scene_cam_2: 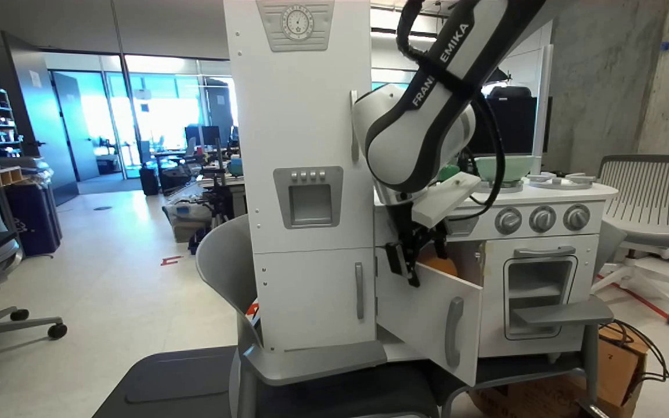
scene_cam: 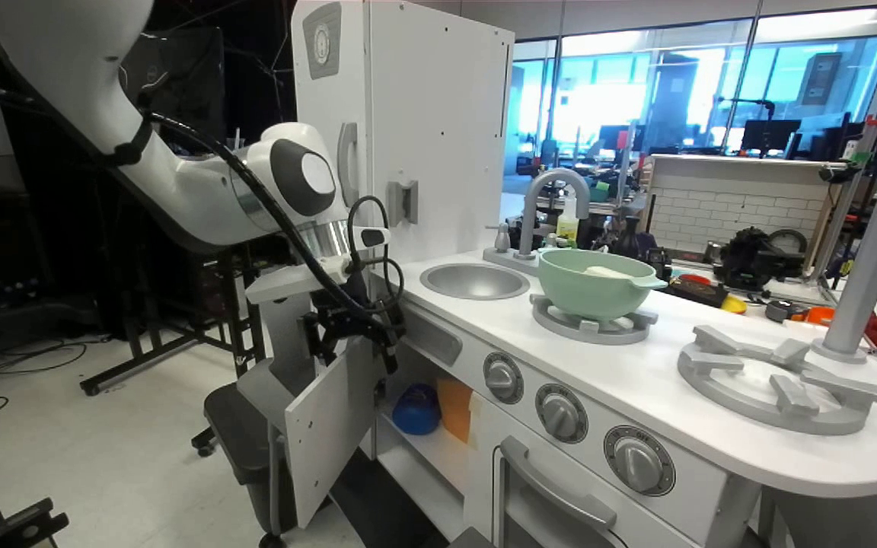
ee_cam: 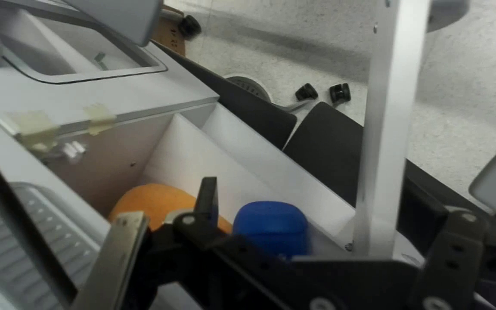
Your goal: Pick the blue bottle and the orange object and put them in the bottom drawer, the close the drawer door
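The blue bottle and the orange object lie inside the bottom drawer, side by side. In an exterior view the blue bottle and the orange object show through the opening; elsewhere only a bit of the orange object peeks over the drawer door. That door stands partly swung out. My gripper points down at the door's top edge, its fingers apart, one on each side of the panel. In the wrist view the drawer door rises between the fingers. Whether they touch it, I cannot tell.
A tall white cabinet stands right beside the arm. Above the compartment is the countertop with a sink and a green bowl on a burner. The oven front adjoins the opening. A grey chair stands close in front.
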Controlling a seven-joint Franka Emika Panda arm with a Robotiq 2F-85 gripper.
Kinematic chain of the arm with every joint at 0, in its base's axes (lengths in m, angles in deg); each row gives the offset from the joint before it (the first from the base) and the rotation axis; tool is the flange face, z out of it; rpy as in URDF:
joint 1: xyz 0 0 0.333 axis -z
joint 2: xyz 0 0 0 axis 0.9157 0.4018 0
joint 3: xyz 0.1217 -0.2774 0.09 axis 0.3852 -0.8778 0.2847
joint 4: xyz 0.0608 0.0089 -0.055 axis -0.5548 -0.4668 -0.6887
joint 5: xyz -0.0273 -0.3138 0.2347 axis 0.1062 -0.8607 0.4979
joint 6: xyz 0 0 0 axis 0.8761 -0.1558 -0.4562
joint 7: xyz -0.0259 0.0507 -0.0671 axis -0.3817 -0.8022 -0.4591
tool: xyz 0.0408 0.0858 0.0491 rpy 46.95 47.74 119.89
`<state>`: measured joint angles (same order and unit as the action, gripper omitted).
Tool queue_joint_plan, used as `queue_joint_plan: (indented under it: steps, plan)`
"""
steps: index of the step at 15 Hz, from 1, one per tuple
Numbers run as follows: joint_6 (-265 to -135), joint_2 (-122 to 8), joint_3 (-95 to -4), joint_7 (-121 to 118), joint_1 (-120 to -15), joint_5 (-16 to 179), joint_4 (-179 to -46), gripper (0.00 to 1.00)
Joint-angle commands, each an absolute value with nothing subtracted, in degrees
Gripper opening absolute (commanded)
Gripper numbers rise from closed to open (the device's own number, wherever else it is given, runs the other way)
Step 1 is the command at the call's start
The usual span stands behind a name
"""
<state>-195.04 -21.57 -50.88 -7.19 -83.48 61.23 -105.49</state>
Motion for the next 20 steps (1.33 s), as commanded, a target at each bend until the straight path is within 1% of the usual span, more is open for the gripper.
queue_joint_plan:
  steps: [1, 3, 6, 8, 11, 16, 20]
  plan:
    - [-192.37, -28.36, -54.10, -11.11, -87.20, 56.53, -111.13, 1.00]
    - [-191.54, -31.50, -55.04, -13.90, -88.95, 53.33, -114.22, 1.00]
    - [-186.90, -35.09, -55.02, -17.16, -90.93, 48.80, -117.53, 1.00]
    - [-184.39, -38.11, -52.75, -17.62, -91.27, 47.25, -120.74, 1.00]
    - [-185.67, -42.82, -48.36, -17.33, -92.01, 45.63, -126.01, 1.00]
    - [-187.23, -40.47, -41.28, -15.63, -91.09, 48.48, -126.80, 1.00]
    - [-188.37, -34.78, -40.81, -14.66, -89.62, 49.64, -125.94, 1.00]
